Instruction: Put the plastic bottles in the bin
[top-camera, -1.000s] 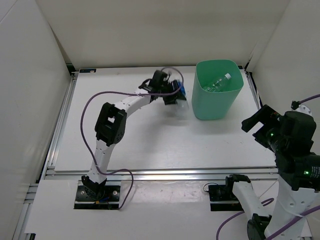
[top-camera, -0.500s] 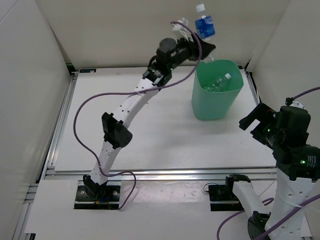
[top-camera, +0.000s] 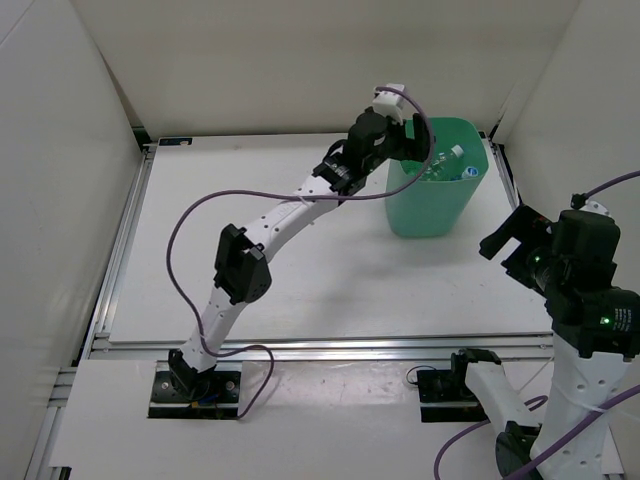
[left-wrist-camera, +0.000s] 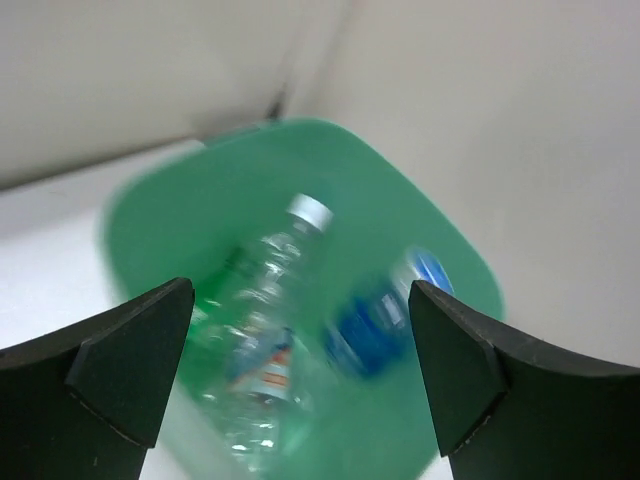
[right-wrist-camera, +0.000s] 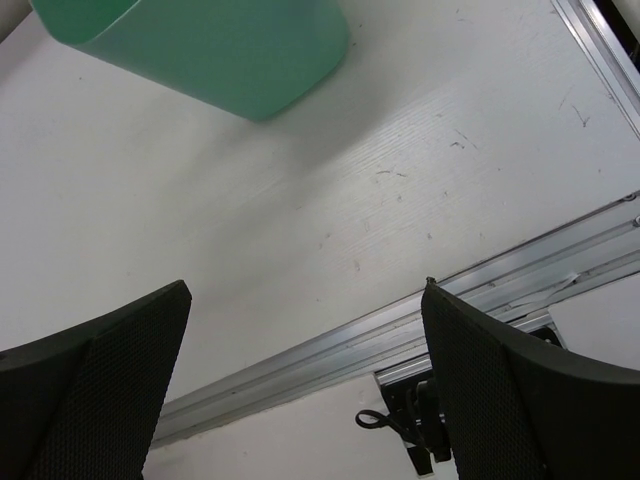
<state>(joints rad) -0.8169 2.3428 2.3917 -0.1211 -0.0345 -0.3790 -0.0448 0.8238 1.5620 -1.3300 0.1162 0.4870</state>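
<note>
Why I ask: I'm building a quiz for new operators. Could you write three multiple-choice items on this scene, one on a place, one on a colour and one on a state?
1. Where is the left gripper?
A) over the bin
B) far to the left of the bin
C) low in front of the bin

2. What colour is the bin?
A) red
B) mint green
C) grey

3. How do the left gripper's jaws stand?
A) shut on a bottle
B) shut on nothing
C) open, holding nothing

Answers:
1. A, because the left wrist view looks down into the bin.
2. B, because its wall and rim are mint green in every view.
3. C, because the jaws are wide apart and the bottles lie in the bin below.
</note>
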